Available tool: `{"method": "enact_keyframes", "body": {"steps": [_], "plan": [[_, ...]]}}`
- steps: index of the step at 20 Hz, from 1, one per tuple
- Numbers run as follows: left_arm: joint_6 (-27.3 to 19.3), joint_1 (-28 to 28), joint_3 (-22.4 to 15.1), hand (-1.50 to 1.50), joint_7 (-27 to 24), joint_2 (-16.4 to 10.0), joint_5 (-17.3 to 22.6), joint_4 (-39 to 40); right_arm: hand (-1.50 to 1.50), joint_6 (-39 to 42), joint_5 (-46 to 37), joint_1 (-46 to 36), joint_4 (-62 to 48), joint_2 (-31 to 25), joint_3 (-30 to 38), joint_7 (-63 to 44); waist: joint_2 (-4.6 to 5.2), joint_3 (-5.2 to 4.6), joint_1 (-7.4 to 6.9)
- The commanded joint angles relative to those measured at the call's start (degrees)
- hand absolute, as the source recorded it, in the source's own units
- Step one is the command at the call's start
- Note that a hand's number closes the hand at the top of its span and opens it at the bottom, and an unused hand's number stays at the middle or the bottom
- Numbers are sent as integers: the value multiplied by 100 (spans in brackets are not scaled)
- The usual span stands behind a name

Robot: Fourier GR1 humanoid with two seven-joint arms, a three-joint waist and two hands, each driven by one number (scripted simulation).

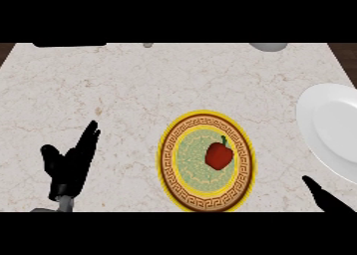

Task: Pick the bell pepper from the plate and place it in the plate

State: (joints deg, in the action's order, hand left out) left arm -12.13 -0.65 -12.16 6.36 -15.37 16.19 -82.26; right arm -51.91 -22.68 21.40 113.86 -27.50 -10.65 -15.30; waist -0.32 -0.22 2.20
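A red bell pepper (219, 155) with a green stem lies on the patterned yellow-rimmed plate (174, 164) at the counter's front centre. A plain white plate (336, 132) sits at the right edge, partly cut off. My left hand (70, 162) stands at the lower left with its fingers straight and pointing up, well apart from the patterned plate. Of my right hand (325, 198) only a dark part shows at the lower right corner, below the white plate and to the right of the patterned one.
The marble counter (122, 89) stretches to the back. A dark object (70, 45) sits at the far left edge and a grey object (268, 46) at the far right edge, both cut off by the view.
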Motion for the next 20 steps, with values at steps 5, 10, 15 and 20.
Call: {"method": "enact_keyframes", "body": {"steps": [5, 10, 15, 20], "plan": [[159, 121, -140, 0, 269, 65, 37, 141, -150, 1629, -1265, 437, 892, -644, -588, -2382, 105, -42, -289], [129, 274, -246, 0, 307, 115, -130, 239, -150, 2807, -2156, -157, 1401, -601, -787, -4260, 105, -31, -352], [299, 323, -72, 0, 249, 112, 30, 408, -150, 3957, -2836, -1448, 1331, 136, -1411, -5744, 92, -15, -440], [183, 206, -137, 0, 461, 73, -89, 87, -150, 4584, -3666, -2235, 479, 1168, -1929, -6305, 51, 3, -392]]}}
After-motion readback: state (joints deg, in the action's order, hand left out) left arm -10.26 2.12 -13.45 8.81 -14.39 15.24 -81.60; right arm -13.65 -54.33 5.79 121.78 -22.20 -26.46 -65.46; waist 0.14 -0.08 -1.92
